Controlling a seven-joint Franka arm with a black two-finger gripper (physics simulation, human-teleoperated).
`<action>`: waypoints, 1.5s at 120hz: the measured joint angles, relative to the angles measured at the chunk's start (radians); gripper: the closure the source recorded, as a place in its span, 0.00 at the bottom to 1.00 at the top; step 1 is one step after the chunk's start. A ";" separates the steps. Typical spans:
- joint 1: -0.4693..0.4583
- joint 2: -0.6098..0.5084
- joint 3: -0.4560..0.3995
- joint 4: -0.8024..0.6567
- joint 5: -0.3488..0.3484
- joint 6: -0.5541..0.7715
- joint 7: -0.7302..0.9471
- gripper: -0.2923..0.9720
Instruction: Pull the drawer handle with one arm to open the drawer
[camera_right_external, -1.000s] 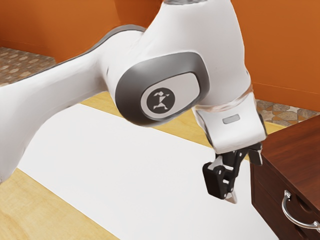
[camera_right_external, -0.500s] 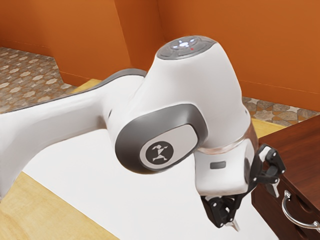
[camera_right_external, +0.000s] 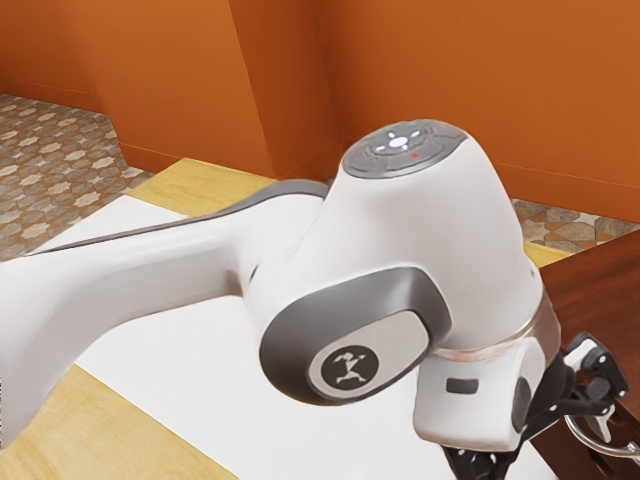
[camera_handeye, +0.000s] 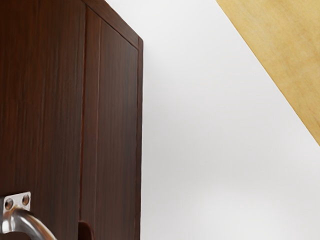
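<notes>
Hand (camera_right_external: 487, 468): low at the exterior view's 5 o'clock, under the white arm (camera_right_external: 400, 280); open or closed, cannot tell.
Drawer handle (camera_right_external: 601, 443): silver, at the hand's 3 o'clock, on the dark wooden cabinet (camera_right_external: 600, 290).
Tabletop (camera_right_external: 170, 380): white.

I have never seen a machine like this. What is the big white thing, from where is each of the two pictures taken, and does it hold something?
The big white thing is a robot arm, drawn by a simulator. One picture comes from a camera at its side; the other from a camera on the arm's hand. On the wooden table are a white sheet and a dark wooden cabinet with a metal drawer handle, which the arm should pull. Its black claw is low beside the cabinet. Whether it holds anything, I cannot tell.
</notes>
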 joint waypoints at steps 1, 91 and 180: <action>-0.001 0.001 0.000 0.000 0.000 0.001 0.001 0.23; 0.036 0.012 0.000 -0.053 -0.018 0.089 0.074 0.32; 0.030 -0.112 0.017 -0.179 -0.024 0.096 0.095 0.39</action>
